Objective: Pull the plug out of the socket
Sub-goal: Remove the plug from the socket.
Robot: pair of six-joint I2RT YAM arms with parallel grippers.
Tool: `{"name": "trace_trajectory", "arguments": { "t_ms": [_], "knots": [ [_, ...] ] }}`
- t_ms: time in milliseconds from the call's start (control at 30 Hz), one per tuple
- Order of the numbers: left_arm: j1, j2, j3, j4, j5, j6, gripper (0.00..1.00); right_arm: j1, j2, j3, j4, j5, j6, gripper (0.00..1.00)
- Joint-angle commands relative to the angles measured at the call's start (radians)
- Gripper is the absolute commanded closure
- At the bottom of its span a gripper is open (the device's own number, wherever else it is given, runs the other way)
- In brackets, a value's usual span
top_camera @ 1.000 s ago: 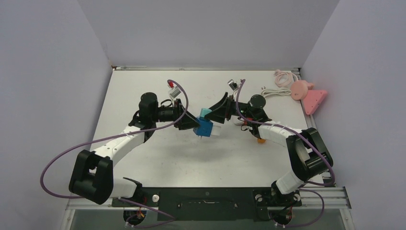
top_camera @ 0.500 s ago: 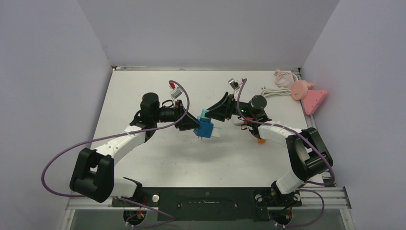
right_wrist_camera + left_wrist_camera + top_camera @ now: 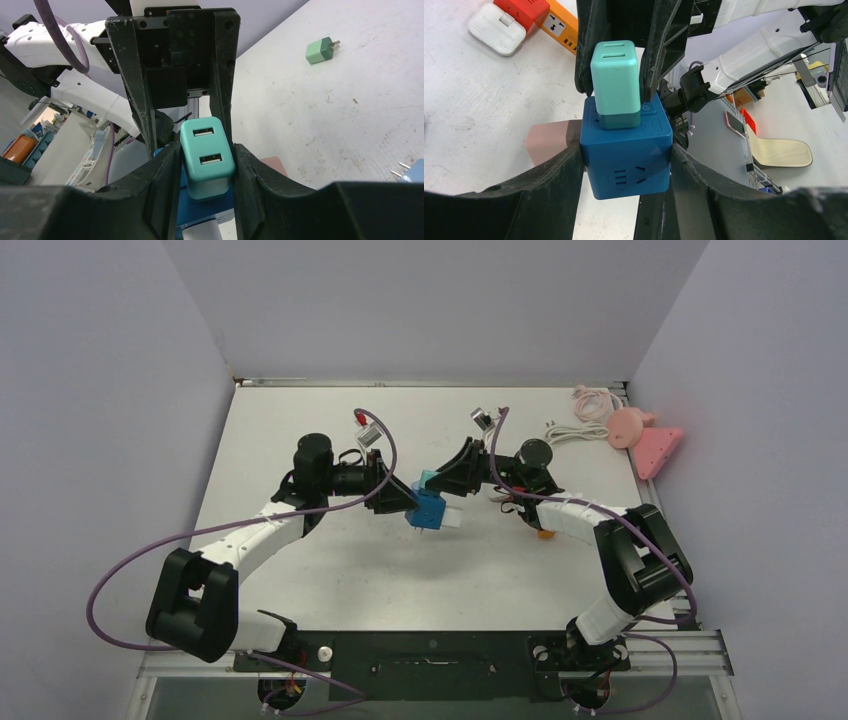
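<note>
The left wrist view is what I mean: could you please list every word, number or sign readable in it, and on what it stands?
No word or number is readable.
On the blue plastic cube socket: small embossed marks on the face beside the teal two-port USB plug, too small to read.
On the orange power strip: no legible print.

White table (image 3: 330,570) bore a coiled white cable (image 3: 592,400) at its far right corner and a small green charger (image 3: 320,50).
</note>
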Motion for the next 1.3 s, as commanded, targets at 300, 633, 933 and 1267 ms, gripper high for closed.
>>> {"name": "trace_trajectory", "arguments": {
  "t_ms": [300, 633, 933, 1267],
  "knots": [
    [0.002, 0.016, 0.096, -0.182, -0.149, 0.109, 0.09, 0.052, -0.192, -0.044, -0.349, 0.329, -0.423, 0.95],
    [0.038, 0.023, 0.081, -0.248, -0.325, 0.068, 0.04, 0.202, -0.287, -0.245, -0.264, 0.849, -0.563, 0.95],
    [0.028, 0.203, 0.022, -0.029, -0.237, -0.180, 0.01, 0.313, -0.346, -0.369, -0.139, 1.187, -0.566, 0.95],
    [-0.038, 0.366, 0.001, 0.125, -0.193, -0.344, 0.18, 0.359, -0.360, -0.430, -0.072, 1.277, -0.525, 0.95]
  ]
}}
